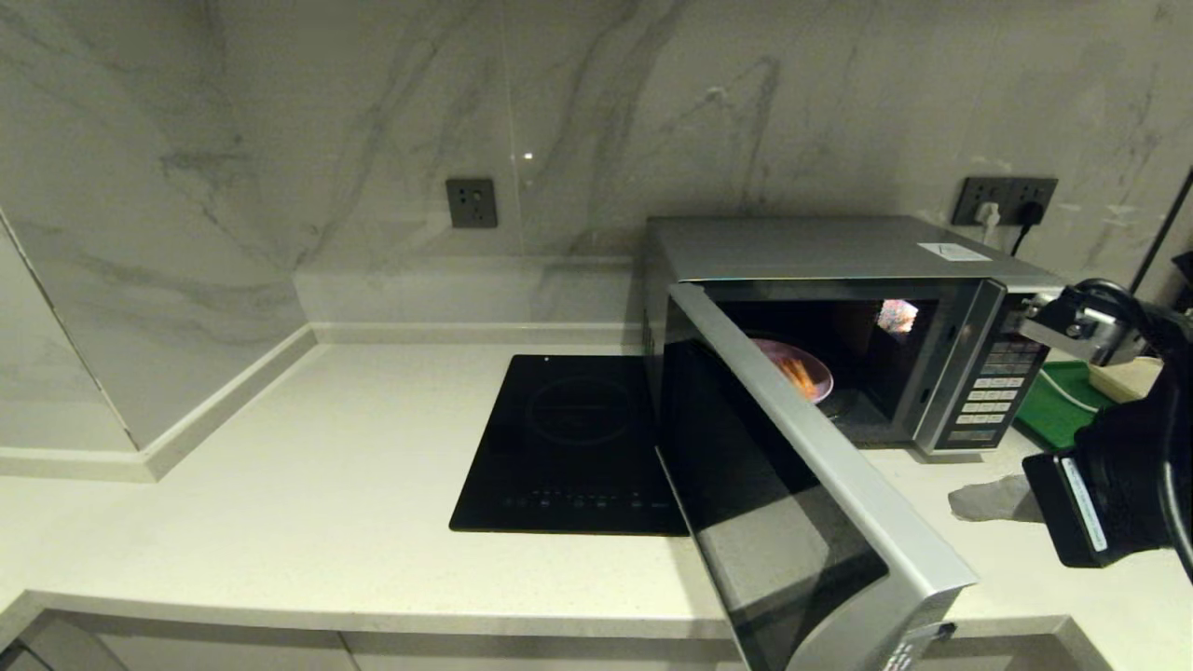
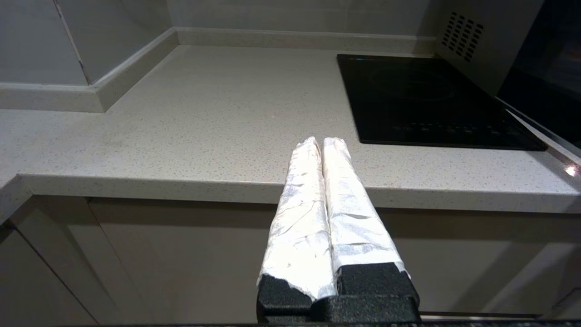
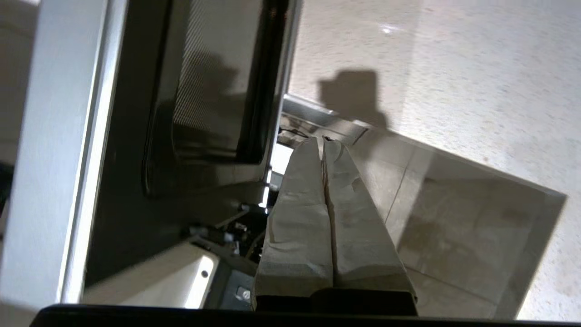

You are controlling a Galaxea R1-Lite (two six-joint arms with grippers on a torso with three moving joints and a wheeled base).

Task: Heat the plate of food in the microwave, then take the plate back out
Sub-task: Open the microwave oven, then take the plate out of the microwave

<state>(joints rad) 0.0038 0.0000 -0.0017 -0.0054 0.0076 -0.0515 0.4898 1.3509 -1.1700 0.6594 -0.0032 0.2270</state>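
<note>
The silver-grey microwave (image 1: 839, 252) stands on the counter at the right with its door (image 1: 792, 485) swung wide open toward me. Inside, partly hidden by the door, sits the lavender plate (image 1: 778, 354) with orange fries (image 1: 800, 375). My right arm (image 1: 1109, 485) hangs at the right, in front of the button panel (image 1: 993, 391). In the right wrist view, the right gripper (image 3: 324, 141) is shut on nothing, close beside the open door (image 3: 136, 136) near the counter's front edge. My left gripper (image 2: 322, 141) is shut and empty, parked well above counter height before the counter edge.
A flat black cooktop (image 1: 573, 443) is set into the pale counter (image 1: 326, 485) left of the microwave. A green tray (image 1: 1062, 405) lies right of the microwave behind my right arm. Wall sockets (image 1: 1011, 200) with plugs sit behind. A marble wall corner (image 1: 224, 391) bounds the left.
</note>
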